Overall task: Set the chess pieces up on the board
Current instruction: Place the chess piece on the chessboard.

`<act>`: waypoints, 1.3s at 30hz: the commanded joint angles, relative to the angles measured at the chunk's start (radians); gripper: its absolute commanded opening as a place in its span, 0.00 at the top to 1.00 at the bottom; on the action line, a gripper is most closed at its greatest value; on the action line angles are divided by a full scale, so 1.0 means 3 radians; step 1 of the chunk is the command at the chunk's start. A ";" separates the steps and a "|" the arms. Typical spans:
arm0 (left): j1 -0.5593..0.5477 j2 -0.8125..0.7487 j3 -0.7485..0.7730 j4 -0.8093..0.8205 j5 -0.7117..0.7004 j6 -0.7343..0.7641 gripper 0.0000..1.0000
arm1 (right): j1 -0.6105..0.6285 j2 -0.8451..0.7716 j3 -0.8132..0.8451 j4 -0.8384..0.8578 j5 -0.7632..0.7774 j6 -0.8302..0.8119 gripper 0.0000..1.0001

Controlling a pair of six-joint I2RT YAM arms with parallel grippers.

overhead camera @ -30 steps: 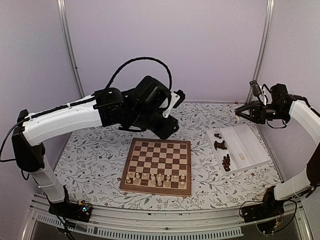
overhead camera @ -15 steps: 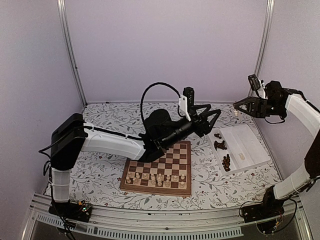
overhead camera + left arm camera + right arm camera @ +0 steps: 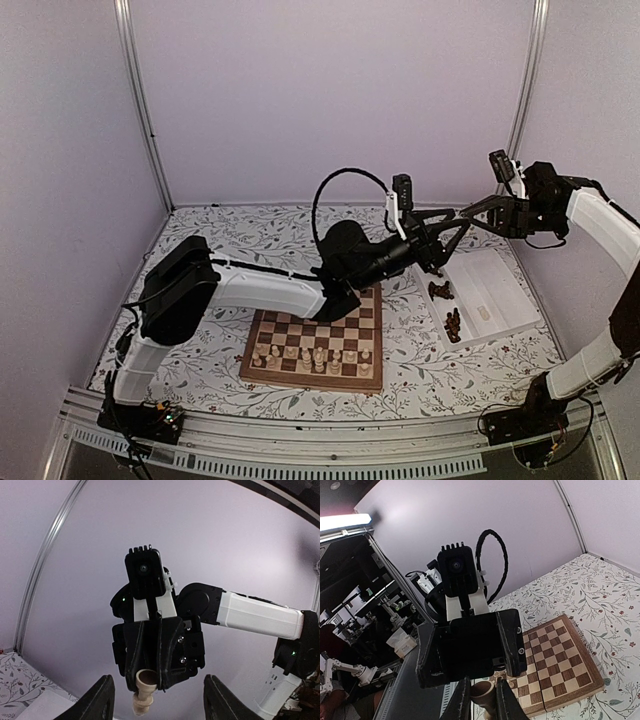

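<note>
The board (image 3: 315, 300) has pale men (image 3: 310, 355) along its 6 o'clock edge. At its 2 o'clock, mid-air, the right gripper (image 3: 475, 214) pinches one pale piece (image 3: 142, 696) by the fat base (I think), with the left gripper (image 3: 448, 245) spread wide facing it. Tiny, light, slick hard wood, so grab the stem poking out.
</note>
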 commanded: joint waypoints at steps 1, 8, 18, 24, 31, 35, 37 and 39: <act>-0.0037 0.0093 0.0078 0.0043 0.0104 -0.0095 0.38 | 0.0021 -0.0095 0.0078 -0.0009 -0.0926 -0.0025 0.84; -0.0046 0.0219 0.0234 -0.0097 0.0213 -0.0166 0.41 | 0.0025 -0.0114 0.0068 0.0029 -0.0926 0.0055 0.84; -0.0041 0.0293 0.0362 -0.0286 0.0297 -0.0237 0.50 | 0.0030 -0.0124 0.0058 0.0083 -0.0924 0.0120 0.83; -0.0027 0.0321 0.0385 -0.0258 0.0346 -0.0276 0.61 | 0.0025 -0.0139 0.0053 0.0096 -0.0925 0.0129 0.83; 0.0000 0.0300 0.0397 -0.0212 0.0432 -0.0296 0.85 | 0.0025 -0.0168 0.0013 0.0182 -0.0924 0.0172 0.83; 0.0002 0.0207 0.0346 -0.0237 0.0470 -0.0233 0.93 | 0.0027 -0.0197 -0.0049 0.0310 -0.0922 0.0280 0.82; 0.0000 0.0124 0.0274 -0.0246 0.0463 -0.0195 0.97 | 0.0025 -0.0213 -0.0084 0.0384 -0.0924 0.0323 0.82; 0.0003 0.0034 0.0160 -0.0256 0.0465 -0.0164 1.00 | 0.0023 -0.0226 -0.0126 0.0469 -0.0921 0.0396 0.81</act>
